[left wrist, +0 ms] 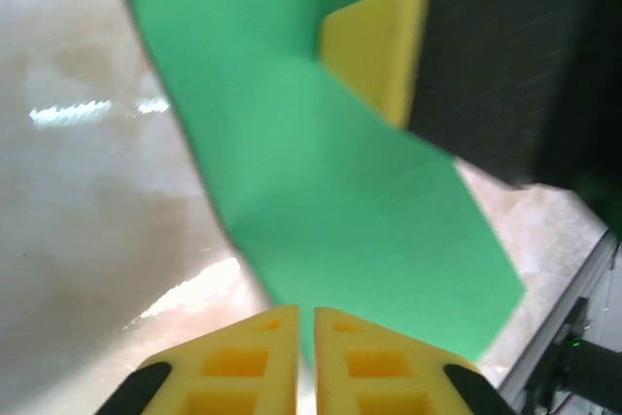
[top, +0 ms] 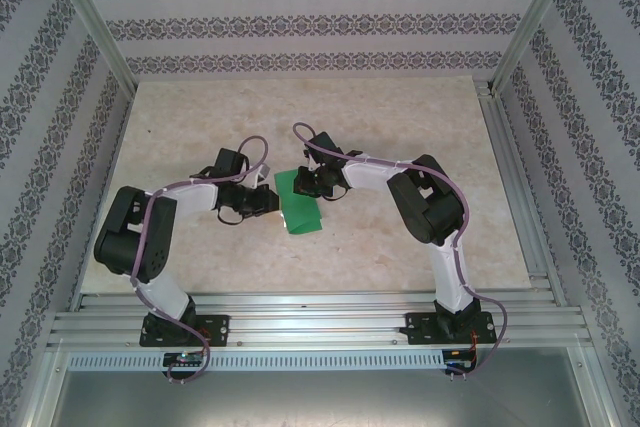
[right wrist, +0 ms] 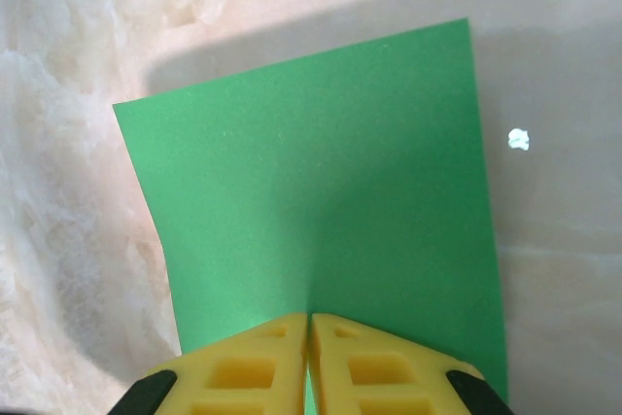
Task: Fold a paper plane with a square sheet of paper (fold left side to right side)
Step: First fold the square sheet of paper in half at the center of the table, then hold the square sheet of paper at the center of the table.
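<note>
Right end effector (right wrist: pixel 309 320) on smooth green paper (right wrist: pixel 321 182)

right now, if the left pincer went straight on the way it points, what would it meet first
The left pincer is shut on the square sheet of paper, which lies across its path. Past that, slightly right, is the right pincer's yellow finger; probably next, though depth is unclear.
</note>
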{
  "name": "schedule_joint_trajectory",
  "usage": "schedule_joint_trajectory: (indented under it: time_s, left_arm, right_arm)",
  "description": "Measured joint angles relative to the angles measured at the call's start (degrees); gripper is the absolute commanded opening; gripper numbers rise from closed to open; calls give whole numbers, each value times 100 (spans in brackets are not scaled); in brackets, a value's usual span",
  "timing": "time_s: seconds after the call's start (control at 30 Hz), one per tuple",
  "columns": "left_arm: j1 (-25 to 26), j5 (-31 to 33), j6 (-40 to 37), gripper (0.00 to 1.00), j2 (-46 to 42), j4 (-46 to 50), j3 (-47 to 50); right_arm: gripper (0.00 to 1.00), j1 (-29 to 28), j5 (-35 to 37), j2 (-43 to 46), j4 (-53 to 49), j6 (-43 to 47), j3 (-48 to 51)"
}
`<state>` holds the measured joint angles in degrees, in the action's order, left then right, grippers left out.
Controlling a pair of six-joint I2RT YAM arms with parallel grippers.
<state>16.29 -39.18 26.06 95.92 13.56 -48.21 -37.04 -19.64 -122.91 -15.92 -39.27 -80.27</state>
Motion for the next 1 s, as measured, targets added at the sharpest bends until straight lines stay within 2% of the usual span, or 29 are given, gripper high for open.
schedule_joint_trajectory:
  time_s: [0.17, 0.63, 1.0]
  left_arm:
    - [0, 4, 146, 7, -120, -4, -358]
    - [184, 114, 256, 6, 1025, -68, -678]
    - [184, 223, 254, 5, 1233, -116, -1132]
  right_arm:
    - [11, 0, 0, 0, -11, 2, -11]
    - [11, 0, 2, -4, -37, 0, -26]
    - [11, -11, 9, -17, -107, 4, -74]
